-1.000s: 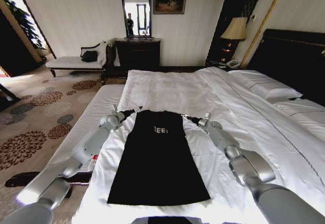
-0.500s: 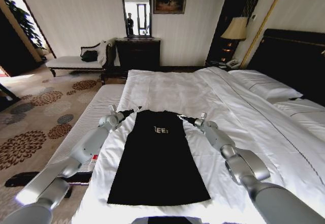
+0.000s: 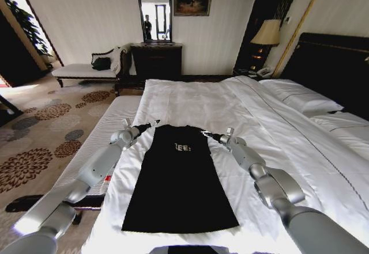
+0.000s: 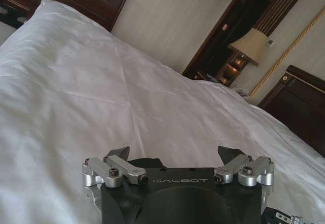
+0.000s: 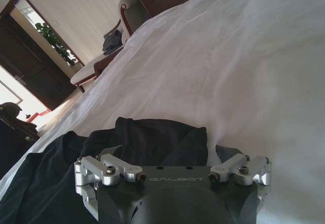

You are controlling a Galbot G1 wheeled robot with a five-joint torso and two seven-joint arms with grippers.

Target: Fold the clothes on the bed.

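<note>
The clothes are one black T-shirt [image 3: 179, 179] with white lettering, lying flat and narrow on the white bed [image 3: 190, 101], collar end away from me. My left gripper [image 3: 154, 122] sits at the shirt's far left corner. In the left wrist view it [image 4: 173, 153] stands open over the white sheet [image 4: 101, 97]. My right gripper [image 3: 204, 132] is at the far right corner. In the right wrist view it [image 5: 170, 148] is open, with bunched black shirt fabric [image 5: 147, 135] lying between its jaws.
A white-cushioned bench [image 3: 109, 133] runs along the bed's left side, with patterned carpet [image 3: 40, 133] beyond it. Pillows [image 3: 300, 95] and a dark headboard [image 3: 334, 64] are at the right. A dark dresser [image 3: 157, 61] and a lamp [image 3: 266, 33] stand by the far wall.
My right gripper has shifted a little to the left, closer onto the shirt's far right corner. The left arm and the shirt have hardly moved.
</note>
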